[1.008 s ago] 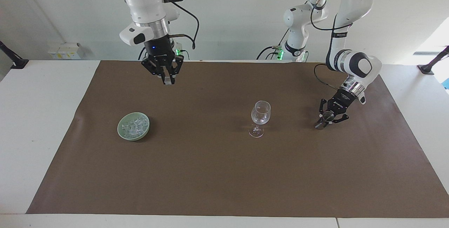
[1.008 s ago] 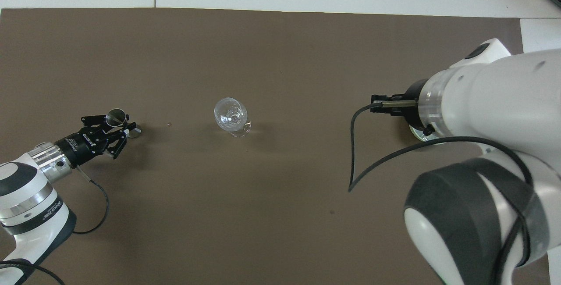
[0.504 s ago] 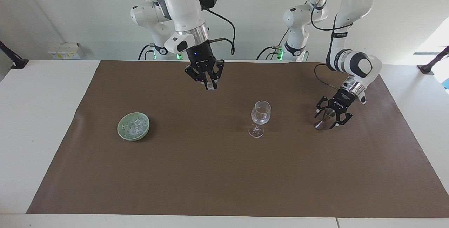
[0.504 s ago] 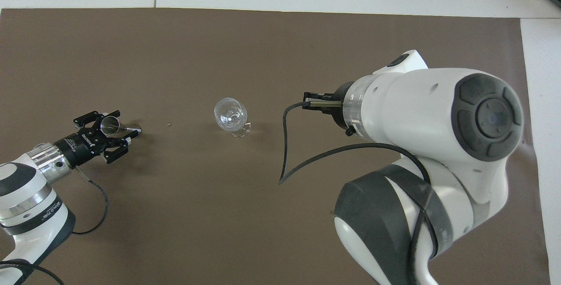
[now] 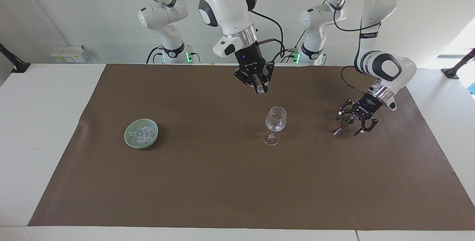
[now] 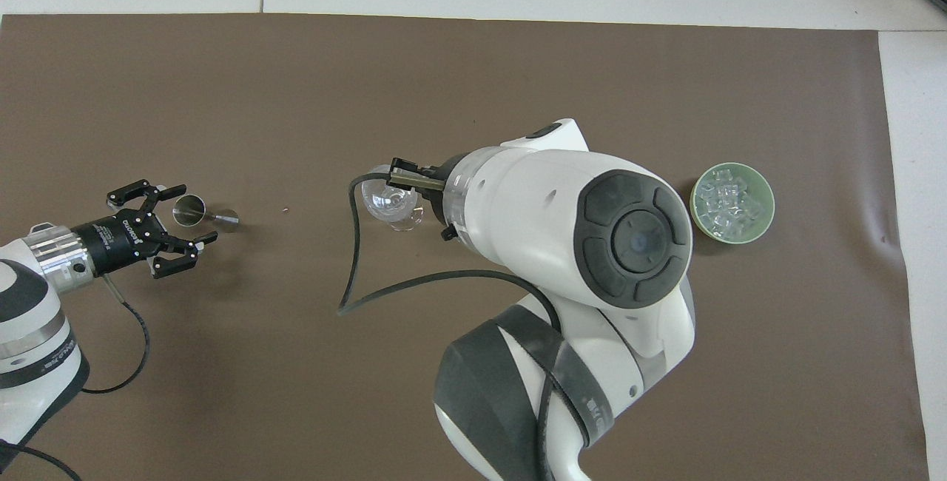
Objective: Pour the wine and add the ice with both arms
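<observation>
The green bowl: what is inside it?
The green bowl holds a heap of small clear ice cubes. The cubes cover most of the bowl's bottom, so anything under them cannot be seen.

Clear glass goblet (image 5: 276, 121), matt brown mat (image 5: 230, 181)

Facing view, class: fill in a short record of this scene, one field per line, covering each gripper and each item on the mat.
left gripper: open, around the metal jigger
right gripper: shut on an ice cube, above the wine glass
wine glass: upright on the brown mat
green bowl: holds ice, toward the right arm's end
</observation>
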Robot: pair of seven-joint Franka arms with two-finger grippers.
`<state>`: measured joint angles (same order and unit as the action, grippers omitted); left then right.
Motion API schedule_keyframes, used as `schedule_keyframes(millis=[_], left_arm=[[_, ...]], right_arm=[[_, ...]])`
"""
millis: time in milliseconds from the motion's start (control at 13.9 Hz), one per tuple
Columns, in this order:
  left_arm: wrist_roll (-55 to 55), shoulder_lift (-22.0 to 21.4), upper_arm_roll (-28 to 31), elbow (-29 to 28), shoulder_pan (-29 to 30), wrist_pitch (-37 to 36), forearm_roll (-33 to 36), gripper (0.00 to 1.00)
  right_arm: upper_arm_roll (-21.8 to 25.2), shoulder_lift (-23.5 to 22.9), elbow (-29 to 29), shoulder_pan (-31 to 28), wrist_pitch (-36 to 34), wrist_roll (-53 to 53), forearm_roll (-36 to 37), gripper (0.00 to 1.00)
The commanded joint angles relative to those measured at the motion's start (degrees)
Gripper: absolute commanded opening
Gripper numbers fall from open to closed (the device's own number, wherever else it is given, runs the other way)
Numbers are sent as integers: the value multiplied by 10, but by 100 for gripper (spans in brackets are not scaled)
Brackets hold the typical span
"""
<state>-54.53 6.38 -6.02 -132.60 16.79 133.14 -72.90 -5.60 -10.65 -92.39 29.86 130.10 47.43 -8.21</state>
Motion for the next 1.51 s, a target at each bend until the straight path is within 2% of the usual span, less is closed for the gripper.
schedule_keyframes(millis=[0,144,288,504,648,1008,1440], left_arm=[[-38,-17,-2,14,7,-8,79,100],[-58,-24,-3,29,4,-3,149,100],[-71,-29,-3,45,2,-3,194,100],[-69,-39,-3,65,3,-3,227,100],[-66,-41,-2,84,0,-7,238,100],[-65,-57,-3,139,-1,-15,326,100],[-62,-63,-3,242,0,-107,456,100]], right_arm=[[-12,-27,27,4,30,34,-11,0],[-13,-38,29,13,34,35,-9,0],[-13,-57,33,12,66,36,-8,0],[-14,-71,30,27,101,42,0,0],[-13,-83,29,29,104,43,4,0],[-13,-82,-7,31,103,35,10,0],[-13,-75,-31,30,104,34,10,0]])
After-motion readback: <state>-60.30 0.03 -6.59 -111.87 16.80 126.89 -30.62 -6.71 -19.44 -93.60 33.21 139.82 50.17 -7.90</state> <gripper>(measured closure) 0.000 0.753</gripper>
